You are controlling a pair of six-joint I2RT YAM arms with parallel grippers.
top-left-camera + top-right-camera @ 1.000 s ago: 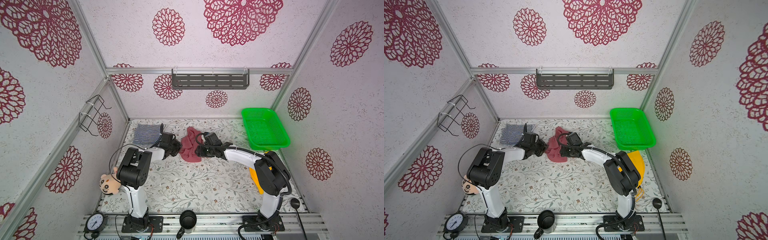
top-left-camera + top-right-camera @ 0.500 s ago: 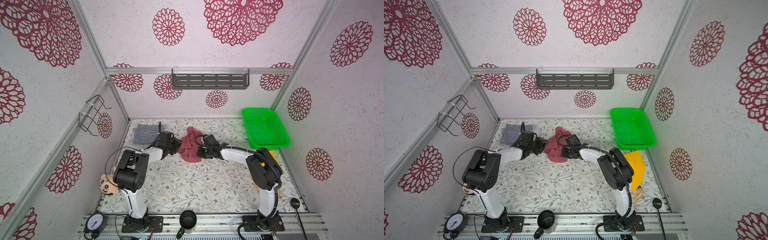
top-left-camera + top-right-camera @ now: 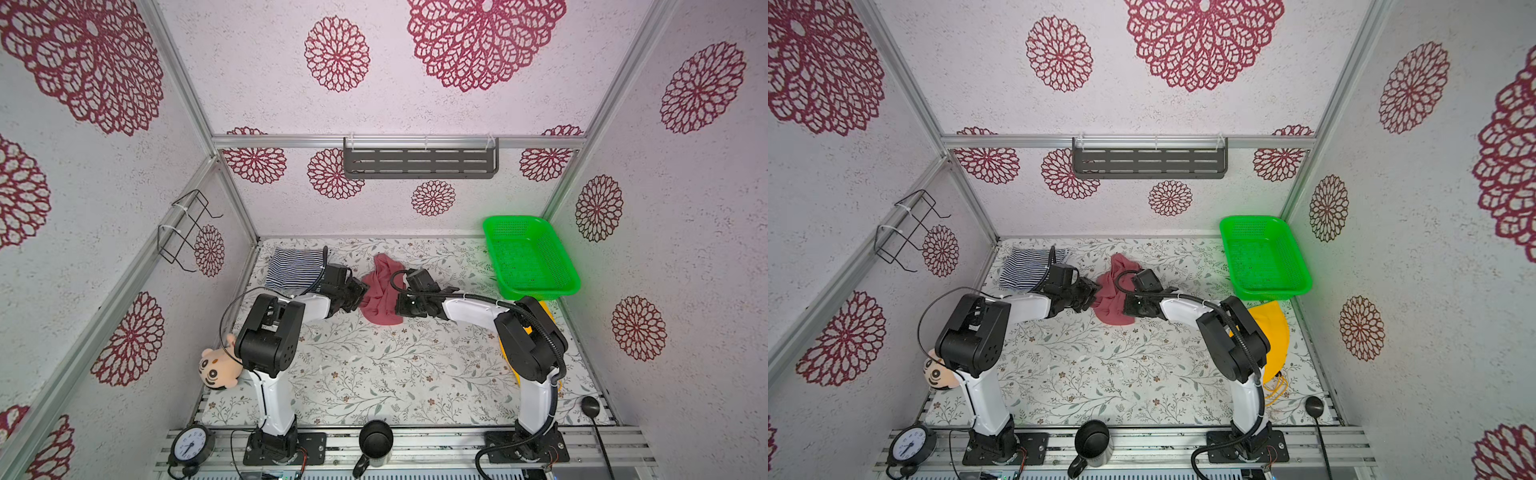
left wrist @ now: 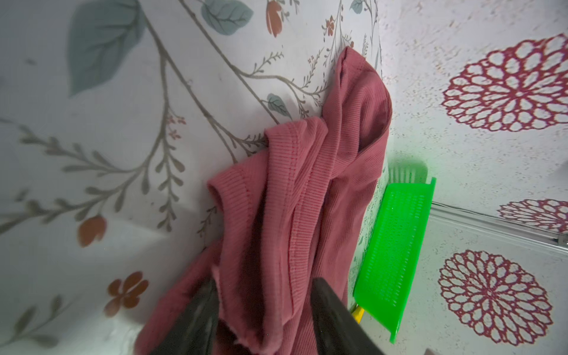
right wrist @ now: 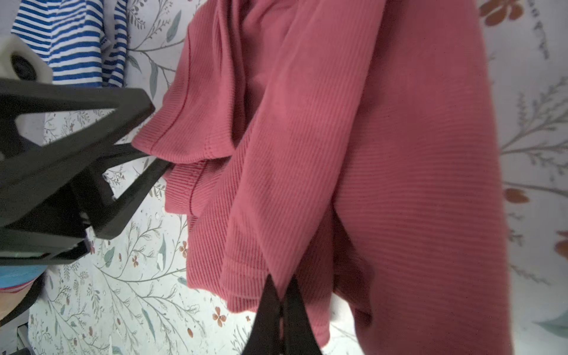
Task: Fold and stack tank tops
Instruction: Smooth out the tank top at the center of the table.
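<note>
- In both top views, my two arms reach to the far middle of the flowered table (image 3: 374, 374) and meet at the maroon tank top (image 3: 382, 286), which lies crumpled there. My left gripper (image 3: 359, 291) is at one edge of it and my right gripper (image 3: 398, 309) at the opposite edge.
- The striped tank top (image 3: 1025, 268) sits folded in the far left corner, just behind my left wrist and apart from the maroon one. A green basket (image 3: 1262, 257) stands at the far right.
- Left wrist view: my left gripper (image 4: 264, 282) is released, its fingers (image 4: 199, 313) spread with a ribbed fold of the maroon tank top (image 4: 307, 184) lying between them.
- Right wrist view: my right gripper (image 5: 281, 289) is clenched, its tips pressed together on the hem of the maroon tank top (image 5: 368, 153). Across the cloth, my left gripper (image 5: 159, 136) stands parted at a strap edge, and the striped tank top (image 5: 76, 40) shows beyond it.
</note>
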